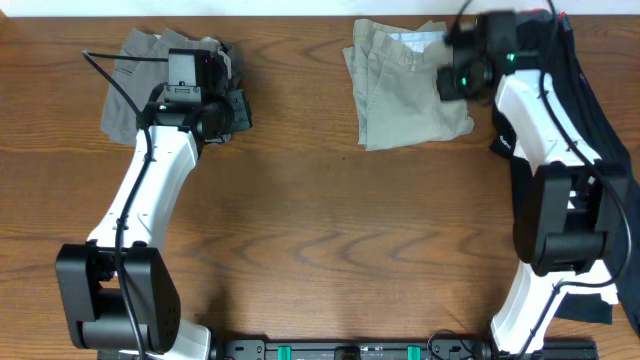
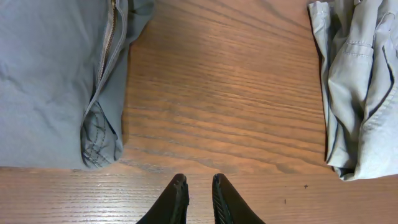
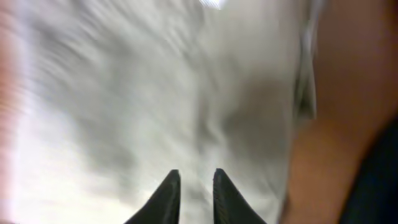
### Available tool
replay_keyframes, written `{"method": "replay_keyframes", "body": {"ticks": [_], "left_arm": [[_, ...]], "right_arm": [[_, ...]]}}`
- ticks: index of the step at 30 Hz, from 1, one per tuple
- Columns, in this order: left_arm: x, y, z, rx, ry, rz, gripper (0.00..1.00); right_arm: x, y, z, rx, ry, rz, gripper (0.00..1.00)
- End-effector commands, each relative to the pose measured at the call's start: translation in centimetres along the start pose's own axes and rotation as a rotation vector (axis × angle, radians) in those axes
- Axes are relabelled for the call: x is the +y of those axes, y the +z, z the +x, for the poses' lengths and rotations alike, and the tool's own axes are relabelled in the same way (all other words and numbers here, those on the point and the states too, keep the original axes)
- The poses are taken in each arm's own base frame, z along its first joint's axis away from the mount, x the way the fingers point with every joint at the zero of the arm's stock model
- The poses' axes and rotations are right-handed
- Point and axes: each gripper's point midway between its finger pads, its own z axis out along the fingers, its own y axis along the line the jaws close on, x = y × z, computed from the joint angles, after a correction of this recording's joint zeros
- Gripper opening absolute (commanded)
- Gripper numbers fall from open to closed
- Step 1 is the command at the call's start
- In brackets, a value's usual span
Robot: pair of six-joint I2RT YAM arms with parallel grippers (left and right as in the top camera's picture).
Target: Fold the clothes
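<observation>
Light khaki shorts [image 1: 400,90] lie folded at the table's far middle; they also show at the right edge of the left wrist view [image 2: 360,87] and fill the blurred right wrist view [image 3: 155,93]. Darker grey shorts [image 1: 130,85] lie at the far left and show in the left wrist view [image 2: 50,81]. A long black garment [image 1: 590,110] lies along the right side. My left gripper [image 1: 240,112] [image 2: 199,182] is slightly open and empty over bare wood beside the grey shorts. My right gripper [image 1: 450,80] [image 3: 196,177] is slightly open, just above the khaki shorts' right part.
The brown wooden table [image 1: 330,230] bears everything. The black garment runs down the right side under and behind the right arm's base [image 1: 560,230]. The left arm's base [image 1: 110,290] stands at the front left. A black rail [image 1: 350,350] runs along the front edge.
</observation>
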Motion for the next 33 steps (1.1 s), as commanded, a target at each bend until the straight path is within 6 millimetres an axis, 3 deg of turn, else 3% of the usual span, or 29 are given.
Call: {"method": "replay_keyframes", "body": {"ticks": [1,5,8,14,19,23,28,33], "left_arm": [[0.2,-0.5,-0.5,-0.019,0.024,-0.011,0.17],[0.2,-0.5,-0.5,-0.019,0.053,-0.011,0.17],[0.7,-0.5,-0.6,-0.026,0.073,-0.041,0.17],[1.8,-0.6,-1.0,-0.037,0.062,-0.081,0.24],[2.9,-0.9,-1.3,-0.044,0.041,-0.095,0.24],[3.6,-1.0,-1.5,-0.048,0.027,-0.104,0.25],[4.2,-1.1,-1.6,-0.053,0.018,-0.118,0.25],[4.7,-1.2,-1.7,-0.056,0.022,-0.129,0.29]], "right_arm": [[5.2,-2.5,-3.1,-0.086,-0.077,-0.12,0.24],[7.3,-0.5,-2.4,-0.061,-0.115,-0.126,0.23],[8.5,2.3,-1.2,-0.022,-0.13,-0.127,0.19],[9.4,7.6,1.7,0.06,-0.122,-0.14,0.17],[10.7,10.1,4.5,0.14,-0.126,-0.169,0.17],[12.5,10.6,7.7,0.251,-0.145,-0.205,0.18],[15.8,8.7,12.6,0.441,-0.208,-0.303,0.23],[17.3,6.1,17.3,0.639,-0.288,-0.334,0.29]]}}
